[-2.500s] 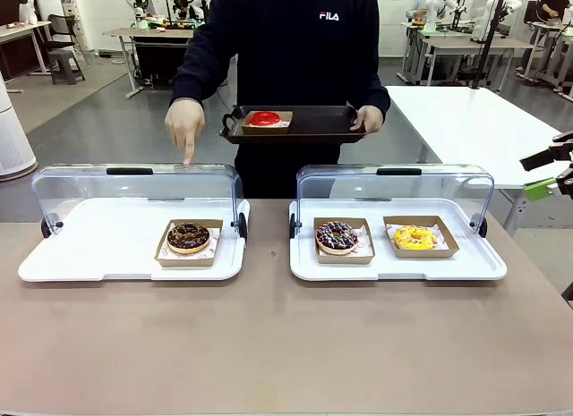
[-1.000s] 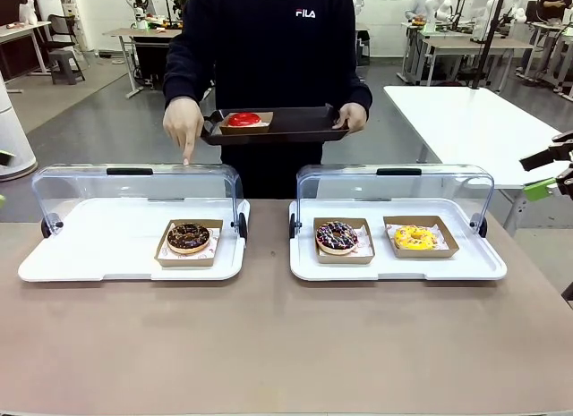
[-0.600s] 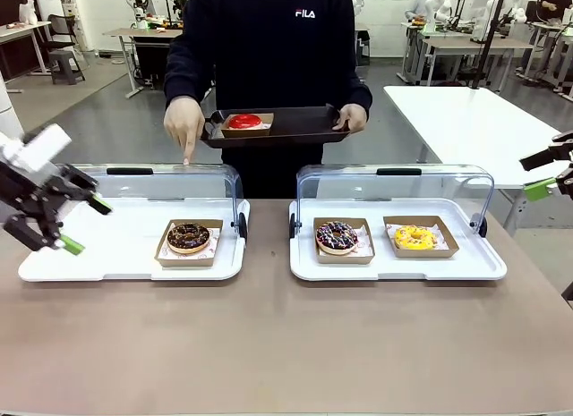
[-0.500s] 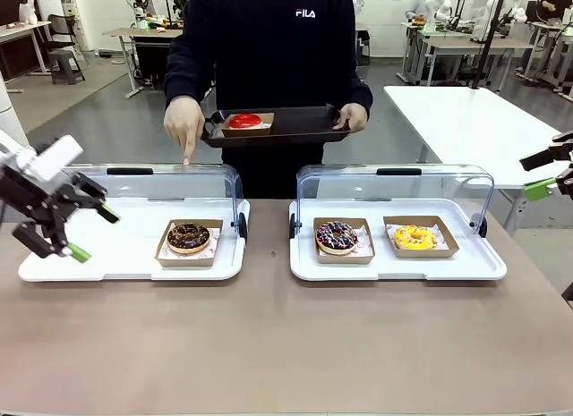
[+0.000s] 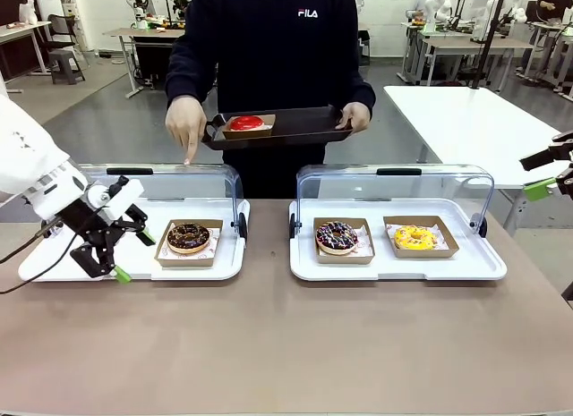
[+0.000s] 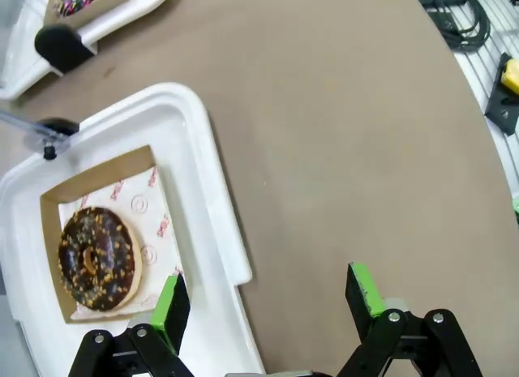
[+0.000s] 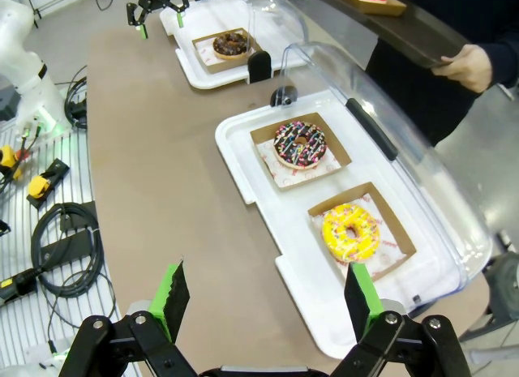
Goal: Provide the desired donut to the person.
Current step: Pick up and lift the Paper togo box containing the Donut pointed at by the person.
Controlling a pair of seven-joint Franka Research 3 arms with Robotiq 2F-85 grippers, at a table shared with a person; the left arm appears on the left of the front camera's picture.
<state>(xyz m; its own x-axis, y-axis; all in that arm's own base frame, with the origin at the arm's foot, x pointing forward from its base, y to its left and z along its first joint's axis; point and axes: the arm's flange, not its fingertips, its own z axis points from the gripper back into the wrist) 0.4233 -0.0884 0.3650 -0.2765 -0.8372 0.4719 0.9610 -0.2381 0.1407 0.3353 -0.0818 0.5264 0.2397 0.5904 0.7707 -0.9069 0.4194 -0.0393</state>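
We see the person [image 5: 269,49] pointing a finger down at the left white tray [image 5: 197,271], the chocolate donut [image 5: 188,237] sitting there in its brown box, our left jaws wide open just beside it, holding nothing, our right jaws open too, far off to the right, the person's other hand holding a black tray [image 5: 309,123] with a red donut [image 5: 247,123]

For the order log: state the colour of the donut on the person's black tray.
Red glaze; the donut shows best in the front view.
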